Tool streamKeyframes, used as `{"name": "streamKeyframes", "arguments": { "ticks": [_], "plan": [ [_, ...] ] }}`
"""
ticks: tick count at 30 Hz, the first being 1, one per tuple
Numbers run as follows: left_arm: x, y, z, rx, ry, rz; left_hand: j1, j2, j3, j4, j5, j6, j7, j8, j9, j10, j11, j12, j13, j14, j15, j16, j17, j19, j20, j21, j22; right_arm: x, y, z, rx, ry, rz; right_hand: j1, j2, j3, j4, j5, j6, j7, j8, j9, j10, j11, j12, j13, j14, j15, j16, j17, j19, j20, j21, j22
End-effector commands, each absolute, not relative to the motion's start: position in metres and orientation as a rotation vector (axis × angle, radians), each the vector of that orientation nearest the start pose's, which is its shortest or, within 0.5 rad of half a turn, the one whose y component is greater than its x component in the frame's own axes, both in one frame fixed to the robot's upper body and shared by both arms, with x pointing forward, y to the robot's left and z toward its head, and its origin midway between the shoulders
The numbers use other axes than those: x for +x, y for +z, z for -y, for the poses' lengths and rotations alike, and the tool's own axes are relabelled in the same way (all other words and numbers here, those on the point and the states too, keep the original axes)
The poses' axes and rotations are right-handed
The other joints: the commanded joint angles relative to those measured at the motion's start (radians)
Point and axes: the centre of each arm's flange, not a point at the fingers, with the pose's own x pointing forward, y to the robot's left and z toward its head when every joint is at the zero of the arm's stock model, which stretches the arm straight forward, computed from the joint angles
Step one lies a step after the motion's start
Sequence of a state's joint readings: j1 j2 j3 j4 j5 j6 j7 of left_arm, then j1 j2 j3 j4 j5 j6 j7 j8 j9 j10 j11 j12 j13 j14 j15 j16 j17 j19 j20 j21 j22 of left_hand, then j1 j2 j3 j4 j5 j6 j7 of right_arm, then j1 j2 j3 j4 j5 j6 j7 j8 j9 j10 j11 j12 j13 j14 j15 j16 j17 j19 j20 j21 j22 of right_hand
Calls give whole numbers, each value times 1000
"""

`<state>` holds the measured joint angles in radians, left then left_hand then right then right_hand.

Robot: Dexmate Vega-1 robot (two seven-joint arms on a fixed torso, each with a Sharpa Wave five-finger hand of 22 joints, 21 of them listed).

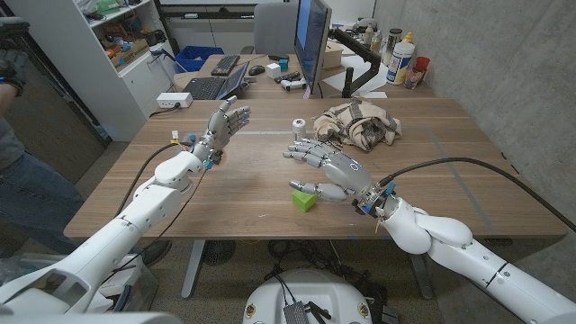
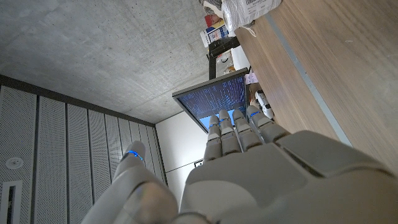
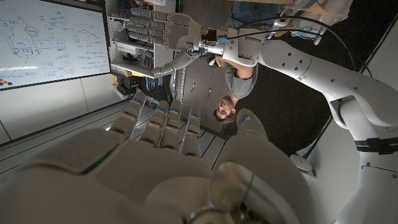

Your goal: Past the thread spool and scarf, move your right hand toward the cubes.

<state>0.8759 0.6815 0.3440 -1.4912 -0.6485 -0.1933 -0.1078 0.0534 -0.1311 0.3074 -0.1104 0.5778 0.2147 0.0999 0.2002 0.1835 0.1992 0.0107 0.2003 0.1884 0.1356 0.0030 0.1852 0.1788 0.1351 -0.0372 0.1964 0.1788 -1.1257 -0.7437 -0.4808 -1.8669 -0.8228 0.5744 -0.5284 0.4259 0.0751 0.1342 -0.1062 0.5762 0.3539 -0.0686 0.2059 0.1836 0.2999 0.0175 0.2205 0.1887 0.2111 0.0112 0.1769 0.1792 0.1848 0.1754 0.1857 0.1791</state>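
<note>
A green cube lies near the table's front middle. My right hand (image 1: 326, 166) hovers well above the table, fingers spread and pointing toward the far left, holding nothing. I cannot tell whether its thumb touches the cube. The same hand (image 3: 168, 168) shows from behind in the right wrist view. Farther back stand a small white thread spool (image 1: 298, 125) and a crumpled beige scarf (image 1: 358, 126). Raised above the table's left side, my left hand (image 1: 226, 122) is open with fingers spread and nothing in it, as the left wrist view (image 2: 249, 162) also shows.
Behind the wooden table (image 1: 468, 162) a second desk carries a monitor (image 1: 312, 40), a laptop (image 1: 212, 85) and bottles (image 1: 401, 58). A white power strip (image 1: 173, 100) sits at the far left corner. A person (image 1: 20, 171) stands at the left edge.
</note>
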Motion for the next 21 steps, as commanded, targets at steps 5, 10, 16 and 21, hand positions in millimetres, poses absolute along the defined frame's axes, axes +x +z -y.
{"name": "streamKeyframes", "arguments": {
  "ticks": [5, 10, 16, 21],
  "plan": [
    [617, 10, -310, 130, -312, 609, 7, -1, -7, -2, 11, 11, 3, 5, 5, 7, 6, 3, 1, 6, 26, 6, 3, -2, -4, 3, 2, 461, -82, 123, -1180, 291, 1409, 4, -4, -1, -7, -7, 7, -15, -2, 3, -8, -14, -3, 3, 17, 18, 11, 4, 10, 10, 12, 4],
    [617, 11, -312, 126, -309, 614, 7, 0, -12, -2, 15, 13, 0, 5, 6, 6, 5, 2, 1, 5, 59, 5, 3, -4, 28, 3, 2, 464, -85, 121, -1186, 295, 1396, 6, -4, 0, -9, -9, 2, -19, -6, 3, -11, -27, -4, 2, 23, 37, 12, 4, 28, 16, 19, 4],
    [616, 11, -313, 125, -307, 616, 8, 1, -14, -2, 16, 16, -4, 6, 6, 7, 7, 3, 1, 8, 63, 7, 3, -2, 31, 4, 2, 469, -86, 116, -1200, 304, 1380, 9, -4, 0, -11, -11, -5, -21, -9, 3, -12, -27, -4, 2, 25, 55, 11, 3, 36, 27, 21, 4],
    [615, 11, -314, 125, -306, 618, 9, 1, -15, -2, 18, 18, -6, 6, 6, 9, 7, 3, 2, 8, 65, 6, 3, -4, 35, 3, 2, 472, -87, 112, -1209, 308, 1374, 10, -4, 1, -12, -12, -6, -21, -10, 3, -12, -28, -4, 2, 25, 62, 11, 3, 36, 33, 21, 4]
  ]
}}
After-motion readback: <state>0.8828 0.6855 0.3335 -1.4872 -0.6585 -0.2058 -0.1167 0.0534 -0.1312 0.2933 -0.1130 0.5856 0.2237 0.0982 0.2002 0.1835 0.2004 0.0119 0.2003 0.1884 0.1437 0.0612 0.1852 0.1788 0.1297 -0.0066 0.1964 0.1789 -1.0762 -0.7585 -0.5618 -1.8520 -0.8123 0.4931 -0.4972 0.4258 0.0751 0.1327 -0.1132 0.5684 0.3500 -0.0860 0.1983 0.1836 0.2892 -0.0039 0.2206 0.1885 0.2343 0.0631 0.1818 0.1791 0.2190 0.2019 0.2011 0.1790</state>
